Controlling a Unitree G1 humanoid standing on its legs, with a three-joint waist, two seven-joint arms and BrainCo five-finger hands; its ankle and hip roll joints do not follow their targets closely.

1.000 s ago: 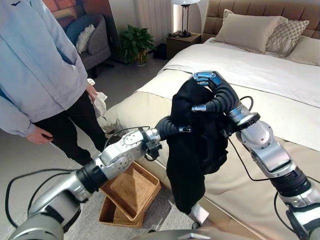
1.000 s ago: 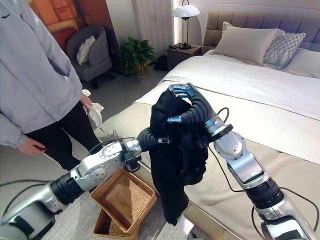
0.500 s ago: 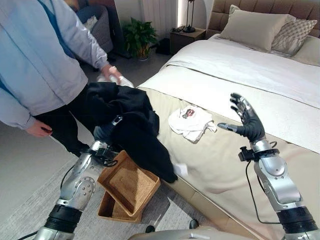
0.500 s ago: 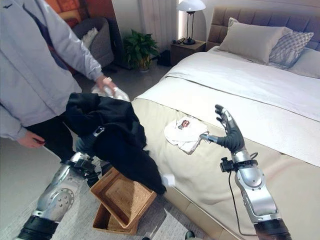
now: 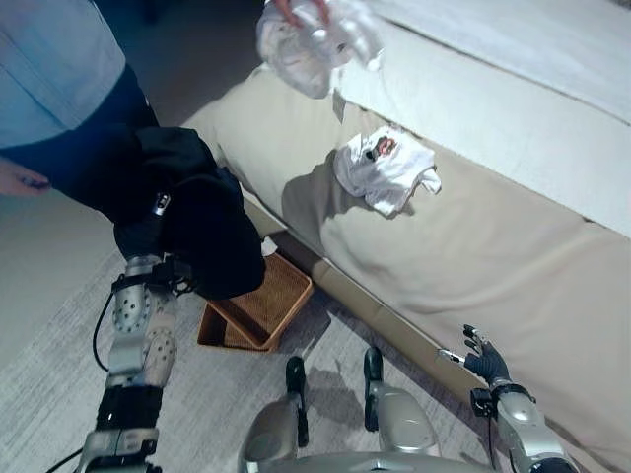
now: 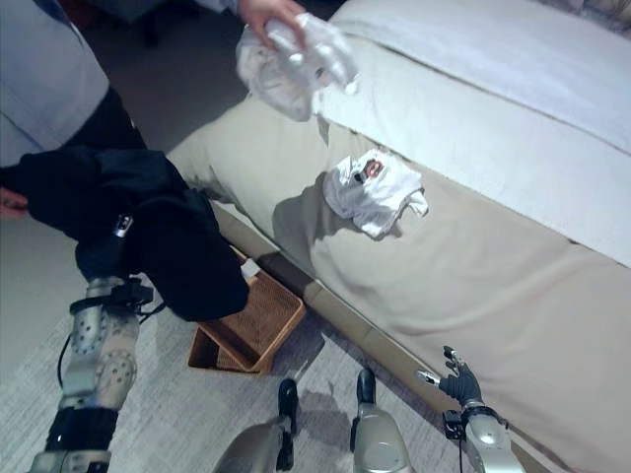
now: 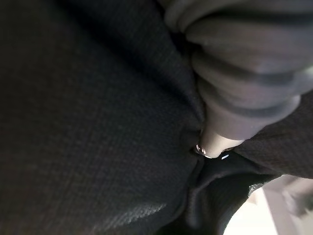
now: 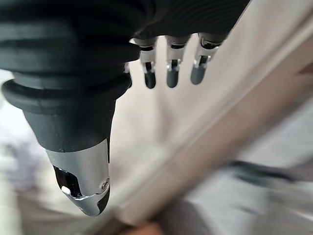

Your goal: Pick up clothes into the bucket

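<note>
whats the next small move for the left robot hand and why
Probably lower the black garment toward the wicker basket and let go: it hangs draped over the left robot hand, part of it already above the basket's far left side.

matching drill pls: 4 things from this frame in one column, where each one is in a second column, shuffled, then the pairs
Things:
1. black garment
2. white T-shirt
3. wicker basket
4. crumpled white cloth

Places:
A. lying on the bed
B. on the floor beside the bed
C. in the person's hand, above the bed's corner
D. draped over the left hand, above the basket

Pairs: 1-D, 2-A, 3-B, 4-C
</note>
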